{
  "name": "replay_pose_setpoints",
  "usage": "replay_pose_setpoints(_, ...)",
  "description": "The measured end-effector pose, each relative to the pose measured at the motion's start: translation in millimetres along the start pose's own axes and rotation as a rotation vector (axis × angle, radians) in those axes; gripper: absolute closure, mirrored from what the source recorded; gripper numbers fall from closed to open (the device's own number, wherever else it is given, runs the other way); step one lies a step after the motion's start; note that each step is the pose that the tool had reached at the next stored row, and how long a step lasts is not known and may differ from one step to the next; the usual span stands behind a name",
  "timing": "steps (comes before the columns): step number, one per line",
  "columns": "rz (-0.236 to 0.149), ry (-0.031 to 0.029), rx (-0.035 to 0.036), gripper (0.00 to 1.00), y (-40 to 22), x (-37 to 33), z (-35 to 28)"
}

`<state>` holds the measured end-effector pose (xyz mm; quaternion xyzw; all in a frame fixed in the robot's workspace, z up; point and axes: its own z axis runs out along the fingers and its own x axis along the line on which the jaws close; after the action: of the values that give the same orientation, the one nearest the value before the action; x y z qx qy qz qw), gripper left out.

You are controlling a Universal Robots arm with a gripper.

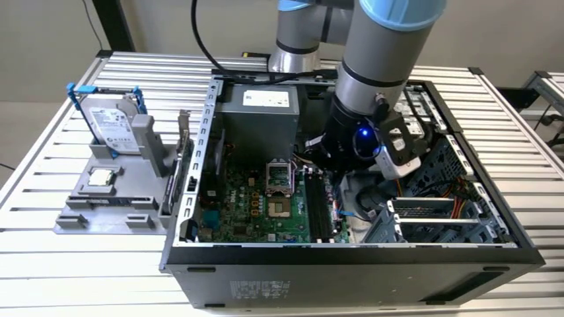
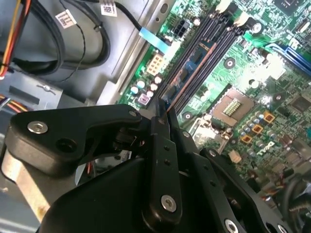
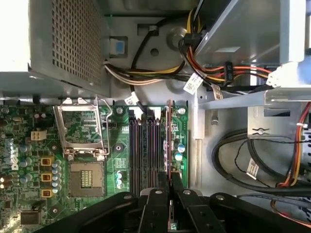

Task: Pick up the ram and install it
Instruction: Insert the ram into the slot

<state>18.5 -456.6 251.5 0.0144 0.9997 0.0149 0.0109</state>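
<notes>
The ram [image 3: 169, 141] is a thin stick seen edge-on, held upright over the outermost of the long black slots [image 3: 143, 145] on the green motherboard [image 3: 29, 160]. My gripper [image 3: 169, 177] is shut on its middle. In the second wrist view the ram [image 2: 188, 65] shows a blue label and runs along the slots [image 2: 216, 48] from my gripper [image 2: 163, 109]. Whether it is seated in the slot, I cannot tell. In the exterior view the arm [image 1: 357, 142] reaches down into the open computer case [image 1: 352, 254], above the slots [image 1: 319, 205].
The open processor socket [image 3: 87, 177] lies beside the slots. Bundled cables [image 3: 252, 160] and a metal drive cage [image 1: 432, 211] crowd the other side. The power supply [image 1: 260, 119] stands at the back. Outside the case, a grey fixture [image 1: 105, 211] carries a blue-framed hard drive [image 1: 110, 125] and a processor chip [image 1: 102, 176].
</notes>
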Motion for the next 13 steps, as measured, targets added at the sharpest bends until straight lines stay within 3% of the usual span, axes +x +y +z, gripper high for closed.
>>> replay_pose_setpoints(4,0.000,0.0000,0.0000,1.00,-3.3,0.1,5.4)
replay_pose_setpoints(13,0.000,0.0000,0.0000,1.00,-11.2,1.0,11.2)
